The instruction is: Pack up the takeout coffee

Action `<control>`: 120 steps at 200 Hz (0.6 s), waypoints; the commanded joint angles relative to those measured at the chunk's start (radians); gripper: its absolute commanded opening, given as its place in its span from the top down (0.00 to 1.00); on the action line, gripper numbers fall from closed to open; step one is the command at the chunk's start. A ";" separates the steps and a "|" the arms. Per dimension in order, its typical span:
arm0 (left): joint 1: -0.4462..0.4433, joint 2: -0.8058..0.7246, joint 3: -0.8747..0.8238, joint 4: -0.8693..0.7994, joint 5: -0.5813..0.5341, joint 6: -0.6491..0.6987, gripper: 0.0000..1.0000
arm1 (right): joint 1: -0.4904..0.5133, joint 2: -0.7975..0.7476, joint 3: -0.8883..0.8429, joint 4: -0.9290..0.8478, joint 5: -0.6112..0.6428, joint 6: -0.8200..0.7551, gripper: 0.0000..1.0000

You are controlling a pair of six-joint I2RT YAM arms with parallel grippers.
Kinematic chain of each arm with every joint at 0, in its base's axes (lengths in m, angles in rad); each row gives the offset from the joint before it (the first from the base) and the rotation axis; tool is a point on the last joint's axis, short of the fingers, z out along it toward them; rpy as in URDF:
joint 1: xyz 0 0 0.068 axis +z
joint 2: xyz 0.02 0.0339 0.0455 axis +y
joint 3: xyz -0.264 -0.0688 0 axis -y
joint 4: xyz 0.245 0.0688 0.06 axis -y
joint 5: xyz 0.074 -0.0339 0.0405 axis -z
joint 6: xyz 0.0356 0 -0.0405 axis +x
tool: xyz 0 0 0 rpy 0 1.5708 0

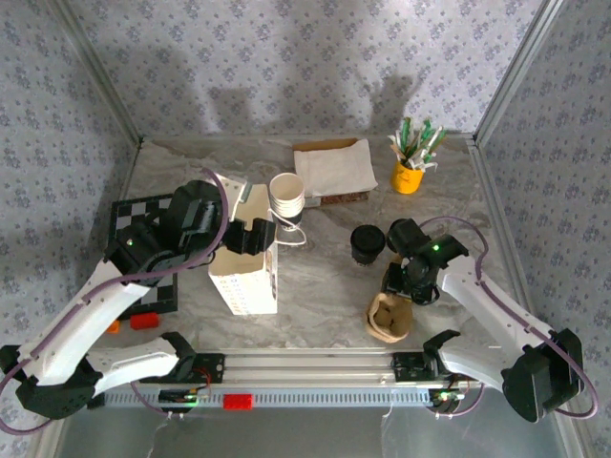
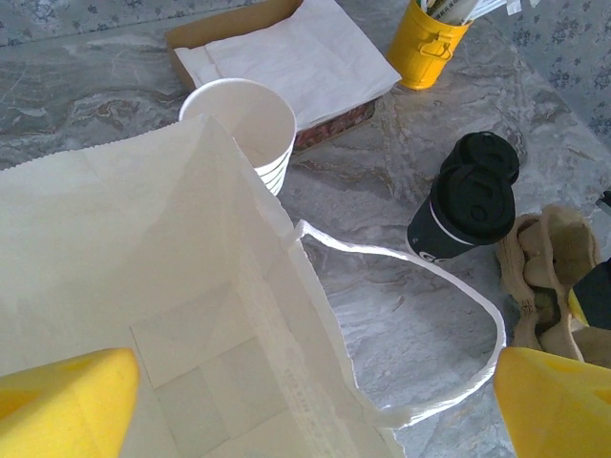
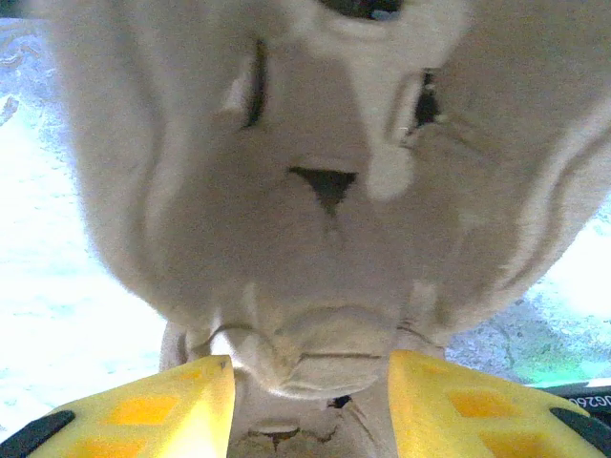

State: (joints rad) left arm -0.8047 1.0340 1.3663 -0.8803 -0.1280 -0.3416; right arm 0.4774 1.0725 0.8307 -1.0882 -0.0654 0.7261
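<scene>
A stack of white paper cups stands upright behind the white paper bag (image 1: 244,281). In the left wrist view the stack (image 2: 243,119) is just past the bag's (image 2: 143,286) open mouth. My left gripper (image 1: 252,237) is open wide astride the bag's right wall (image 2: 315,410), one finger inside and one outside by the looped handle (image 2: 458,286). My right gripper (image 1: 410,286) is low over a brown pulp cup carrier (image 1: 389,319). Its fingers stand open either side of a carrier lobe (image 3: 325,353), with thin gaps.
A dark takeout coffee cup with a black lid (image 1: 368,242) stands mid-table, close to my right wrist. At the back are napkins on a cardboard box (image 1: 334,164) and a yellow cup of sticks (image 1: 410,172). A checkerboard (image 1: 134,215) and red blocks (image 1: 143,322) lie at the left.
</scene>
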 commanded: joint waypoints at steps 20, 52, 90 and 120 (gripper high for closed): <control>0.005 -0.017 0.034 -0.012 -0.013 0.003 0.05 | -0.001 -0.009 -0.018 -0.006 0.036 0.046 0.54; 0.007 -0.018 0.034 -0.014 -0.011 0.003 0.05 | 0.002 -0.019 -0.026 -0.009 0.034 0.087 0.51; 0.007 -0.017 0.031 -0.011 -0.009 0.003 0.05 | 0.007 -0.010 -0.080 0.030 0.049 0.170 0.51; 0.008 -0.018 0.037 -0.013 -0.009 0.003 0.05 | 0.015 0.005 -0.091 0.073 0.047 0.215 0.51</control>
State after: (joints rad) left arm -0.8040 1.0340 1.3663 -0.8871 -0.1280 -0.3420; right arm 0.4805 1.0668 0.7521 -1.0458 -0.0360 0.8719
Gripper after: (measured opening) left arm 0.953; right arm 0.495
